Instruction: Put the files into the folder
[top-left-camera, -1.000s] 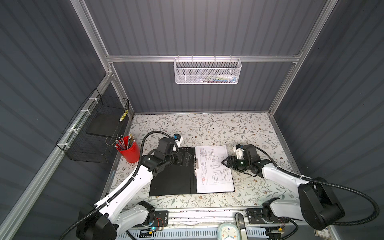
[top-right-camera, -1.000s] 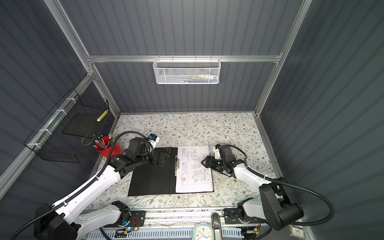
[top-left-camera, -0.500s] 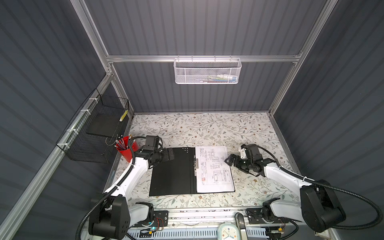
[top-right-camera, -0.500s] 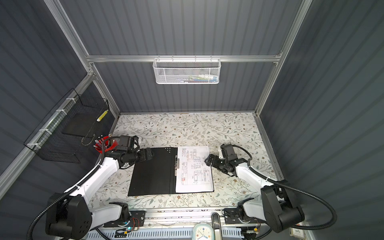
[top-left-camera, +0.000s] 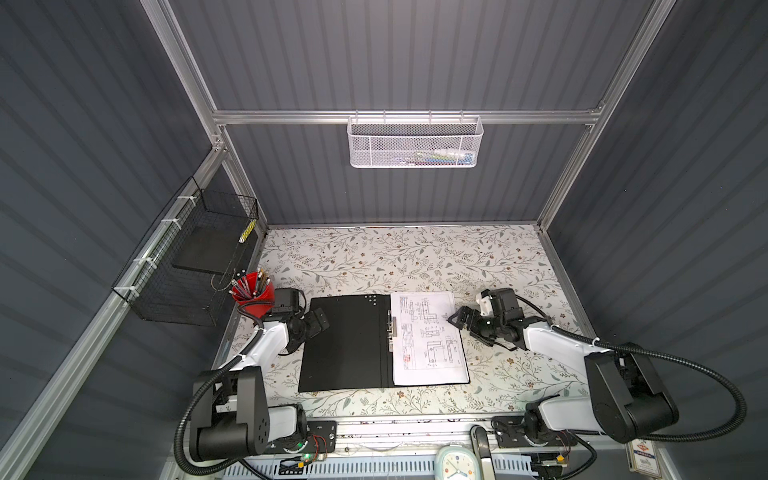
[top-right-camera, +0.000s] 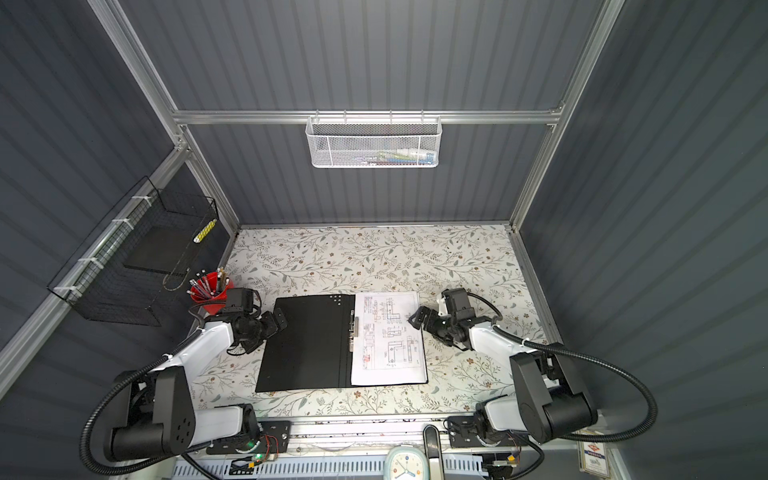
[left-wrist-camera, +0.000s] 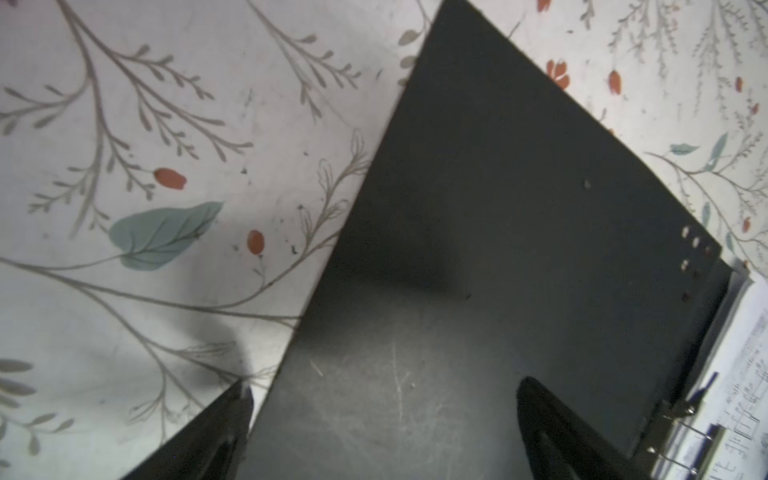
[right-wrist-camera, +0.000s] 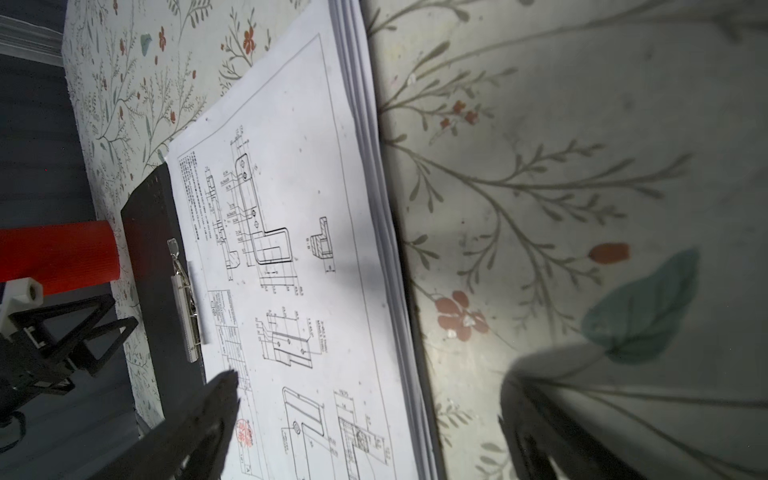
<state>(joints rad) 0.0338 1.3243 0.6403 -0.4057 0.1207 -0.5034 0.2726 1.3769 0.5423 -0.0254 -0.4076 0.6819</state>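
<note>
Reading both top views first: the flat card folder (top-left-camera: 345, 340) lies open, black inside up, on the floral-patterned tabletop (top-left-camera: 395, 257). The files (top-left-camera: 428, 345), a stack of white printed paper sheets, rest on its right half beside the metal spine clip (top-left-camera: 391, 329). My left tool (top-left-camera: 319, 325) hovers at the cover's outer edge, forearm low, reaching inward. My right tool (top-left-camera: 456, 322) sits at the stack's right edge toward the back, forearm low too. Both stand apart, holding nothing.

Left wrist view: my fingers (left-wrist-camera: 224, 428) straddle the cover's edge, one over tabletop, one over black card.

Right wrist view: sheet edges fan slightly; whether the clip bites the paper I cannot tell.

Judgement: closing comes next. Slip a finger under the cover edge, swing it over slowly, steady the stack so nothing slides.
</note>
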